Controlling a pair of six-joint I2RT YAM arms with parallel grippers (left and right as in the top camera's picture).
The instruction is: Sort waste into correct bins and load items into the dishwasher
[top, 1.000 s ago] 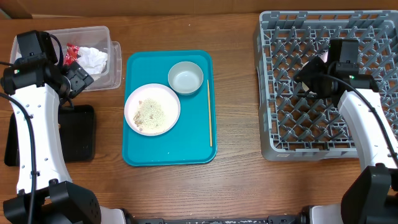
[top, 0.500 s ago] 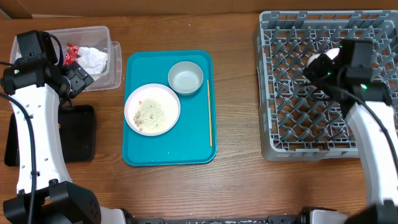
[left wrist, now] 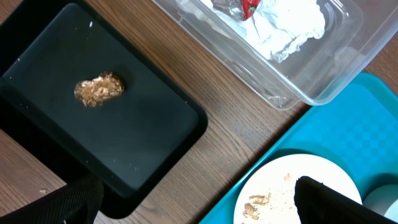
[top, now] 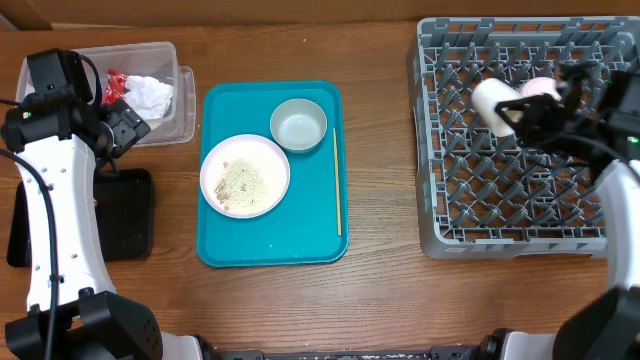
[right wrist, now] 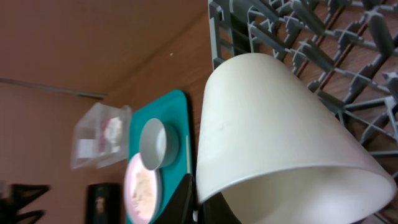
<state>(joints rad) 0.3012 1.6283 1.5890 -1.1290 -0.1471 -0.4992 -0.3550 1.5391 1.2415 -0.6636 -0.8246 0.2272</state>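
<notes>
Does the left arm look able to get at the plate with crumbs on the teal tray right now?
Probably yes: the left gripper is open and empty near the tub, and nothing lies over the plate; the bowl sits beside it.

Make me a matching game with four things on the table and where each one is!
Things:
1. cup
2. bowl
3. napkin
4. brown scrap

Places:
A. in the clear tub
B. on the teal tray
C. in the black tray
D. held by the right gripper above the dish rack

Pairs: 1-D, 2-B, 3-A, 4-C
</notes>
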